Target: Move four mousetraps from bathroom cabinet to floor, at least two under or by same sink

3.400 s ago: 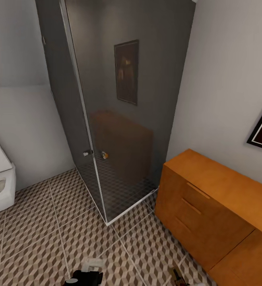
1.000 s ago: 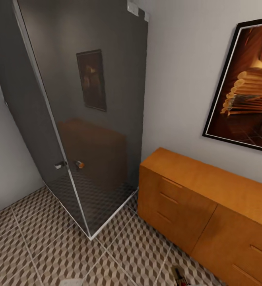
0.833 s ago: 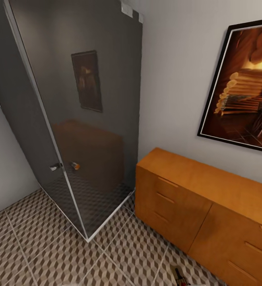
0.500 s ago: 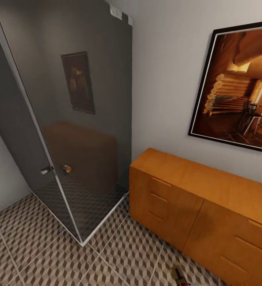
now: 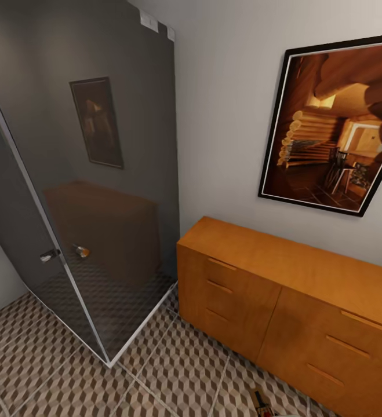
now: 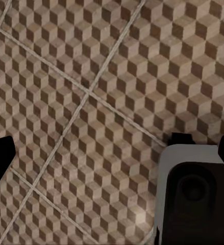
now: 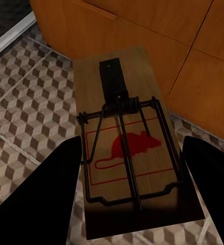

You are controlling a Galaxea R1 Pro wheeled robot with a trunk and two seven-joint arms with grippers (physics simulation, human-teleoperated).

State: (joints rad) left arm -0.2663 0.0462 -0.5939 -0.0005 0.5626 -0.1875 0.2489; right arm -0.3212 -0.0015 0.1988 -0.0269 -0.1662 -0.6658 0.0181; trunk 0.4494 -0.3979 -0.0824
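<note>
Your right gripper pinches a mousetrap between its fingers, above the bathroom floor, with the cabinet at 2 o'clock. Your left gripper hangs spread over the tiles.

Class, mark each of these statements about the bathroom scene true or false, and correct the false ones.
1. The right gripper holds a mousetrap between its fingers. True.
2. The mousetrap bears a blue mouse print. False: the print is red.
3. The cabinet stands against the wall under a framed picture. True.
4. The cabinet's drawers are pulled open. False: every drawer front sits flush.
5. The left wrist view looks down at the bathroom floor. True.
6. The shower enclosure stands to the cabinet's right. False: it is at its left.
</note>
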